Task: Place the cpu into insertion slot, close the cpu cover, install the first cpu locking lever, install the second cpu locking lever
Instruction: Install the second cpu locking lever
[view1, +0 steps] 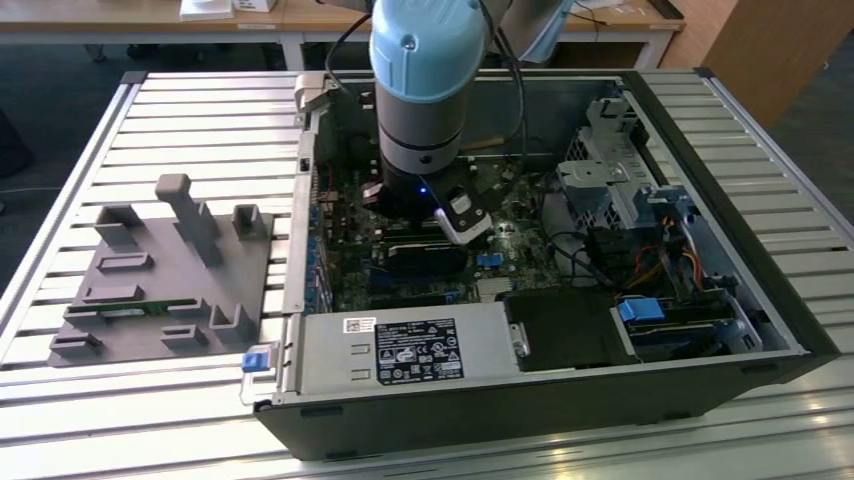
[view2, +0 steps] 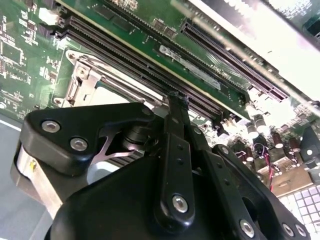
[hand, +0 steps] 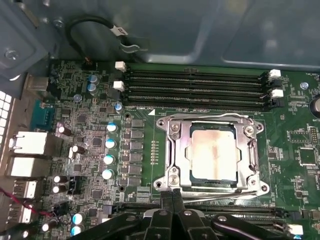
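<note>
In the first wrist view the cpu (hand: 212, 152), a flat grey square, lies in the socket on the green motherboard. The cpu cover (hand: 173, 150), a silvery frame, is folded down flat around it. Thin wire levers run along the socket's two long edges, one by the memory slots (hand: 200, 118) and one by the gripper side (hand: 225, 196). My gripper (hand: 172, 196) is shut, its black fingertips pressed together at the cover's edge by that nearer lever. I cannot tell whether they touch it. The second wrist view has the black fingers (view2: 177, 120) reaching to the socket corner (view2: 82, 75).
The arm (view1: 420, 90) reaches down into an open computer case (view1: 534, 400) lying on a slatted table. Memory slots (hand: 195, 87) sit beside the socket and capacitors (hand: 110, 145) on its other side. A grey fixture plate (view1: 167, 270) lies on the exterior view's left.
</note>
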